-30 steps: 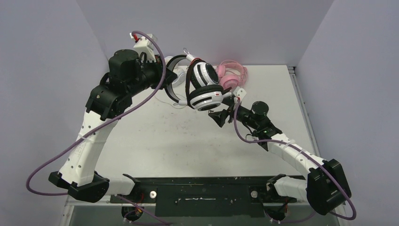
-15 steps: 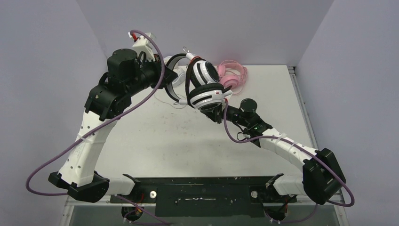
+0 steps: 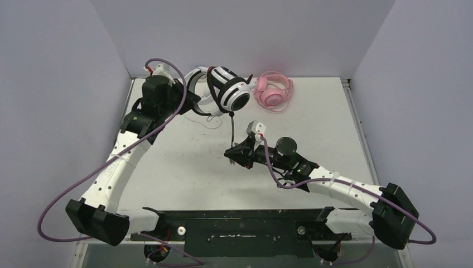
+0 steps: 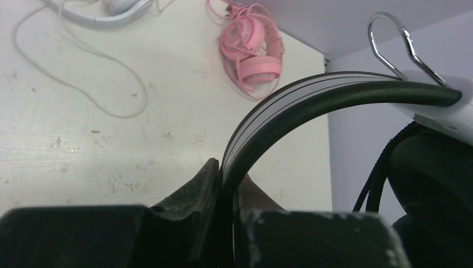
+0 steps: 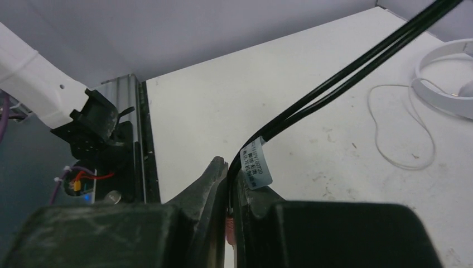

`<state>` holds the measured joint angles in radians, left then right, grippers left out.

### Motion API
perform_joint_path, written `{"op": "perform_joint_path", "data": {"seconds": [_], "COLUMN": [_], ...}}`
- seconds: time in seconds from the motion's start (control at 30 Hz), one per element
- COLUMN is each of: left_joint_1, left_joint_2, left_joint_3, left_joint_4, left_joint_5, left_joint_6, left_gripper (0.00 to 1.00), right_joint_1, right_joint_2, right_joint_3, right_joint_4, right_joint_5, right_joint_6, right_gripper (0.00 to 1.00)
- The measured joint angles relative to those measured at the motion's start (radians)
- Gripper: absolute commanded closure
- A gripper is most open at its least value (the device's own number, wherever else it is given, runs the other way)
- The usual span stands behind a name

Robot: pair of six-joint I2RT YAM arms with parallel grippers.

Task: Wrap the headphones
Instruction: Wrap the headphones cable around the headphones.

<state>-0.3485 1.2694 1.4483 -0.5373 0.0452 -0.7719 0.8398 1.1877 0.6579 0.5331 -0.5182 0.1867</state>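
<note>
My left gripper (image 4: 227,173) is shut on the headband (image 4: 312,95) of the black-and-white headphones (image 3: 228,94) and holds them off the table at the back left. From the headset its thin black cable (image 3: 232,125) runs down, doubled, to my right gripper (image 3: 231,154), which is shut on it near mid-table. In the right wrist view the two black strands (image 5: 334,84) enter the closed gripper (image 5: 231,167) beside a small white label (image 5: 256,164). The white headphones (image 4: 111,6) lie on the table behind, their thin white cord (image 4: 83,84) loose. The pink headphones (image 3: 272,92) lie at the back.
Grey walls close the table (image 3: 334,123) on the left, back and right. A black rail (image 3: 240,223) with the arm bases runs along the near edge. The white cord (image 5: 390,128) loops over the table surface near the white headband (image 5: 440,84).
My right gripper has shut on the black cable and drawn it toward the near middle of the table. My left arm has moved down, lowering the black-and-white headphones.
</note>
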Motion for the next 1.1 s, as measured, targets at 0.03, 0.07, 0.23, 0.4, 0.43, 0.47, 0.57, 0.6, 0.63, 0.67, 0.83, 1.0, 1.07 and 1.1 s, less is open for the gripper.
{"op": "perform_joint_path", "data": {"seconds": [0.03, 0.07, 0.23, 0.4, 0.43, 0.47, 0.57, 0.6, 0.63, 0.67, 0.83, 1.0, 1.07, 1.1], "left_joint_1": [0.001, 0.001, 0.000, -0.006, -0.008, -0.011, -0.017, -0.018, -0.020, -0.023, -0.044, -0.059, -0.060, -0.060], "left_joint_2": [-0.002, -0.002, -0.002, -0.023, -0.032, -0.040, -0.056, -0.057, -0.057, -0.057, -0.056, -0.055, -0.053, -0.051], "left_joint_3": [-0.042, -0.070, -0.169, -0.264, -0.291, -0.319, -0.392, -0.413, -0.433, -0.446, -0.492, -0.546, -0.569, -0.578], "left_joint_4": [0.021, 0.029, 0.063, 0.134, 0.148, 0.162, 0.199, 0.212, 0.222, 0.229, 0.263, 0.298, 0.303, 0.303], "left_joint_5": [-0.021, -0.035, -0.138, -0.244, -0.261, -0.274, -0.295, -0.301, -0.306, -0.311, -0.349, -0.354, -0.357, -0.359], "left_joint_6": [-0.015, -0.026, -0.036, -0.024, -0.020, -0.019, -0.018, -0.018, -0.018, -0.018, -0.017, -0.021, -0.027, -0.031], "left_gripper": [1.00, 1.00, 1.00, 1.00, 1.00, 1.00, 1.00, 1.00, 1.00, 1.00, 1.00, 1.00, 1.00, 1.00], "right_joint_1": [0.020, 0.031, 0.064, 0.066, 0.066, 0.066, 0.066, 0.066, 0.066, 0.066, 0.064, 0.053, 0.051, 0.050], "right_joint_2": [-0.010, -0.014, 0.010, 0.073, 0.081, 0.089, 0.130, 0.154, 0.177, 0.205, 0.345, 0.443, 0.465, 0.474], "right_joint_3": [0.002, 0.007, 0.117, 0.272, 0.285, 0.296, 0.328, 0.348, 0.365, 0.389, 0.503, 0.543, 0.543, 0.544], "right_joint_4": [-0.009, -0.020, -0.150, -0.220, -0.222, -0.225, -0.232, -0.237, -0.241, -0.249, -0.261, -0.257, -0.259, -0.261], "right_joint_5": [0.011, 0.016, 0.014, -0.006, -0.007, -0.006, 0.006, 0.020, 0.035, 0.052, 0.119, 0.187, 0.220, 0.235], "right_joint_6": [0.015, 0.026, 0.065, 0.100, 0.111, 0.123, 0.160, 0.180, 0.195, 0.210, 0.312, 0.439, 0.481, 0.496], "right_gripper": [1.00, 1.00, 1.00, 0.93, 0.92, 0.94, 0.98, 0.98, 0.98, 0.97, 0.86, 0.86, 0.83, 0.78]}}
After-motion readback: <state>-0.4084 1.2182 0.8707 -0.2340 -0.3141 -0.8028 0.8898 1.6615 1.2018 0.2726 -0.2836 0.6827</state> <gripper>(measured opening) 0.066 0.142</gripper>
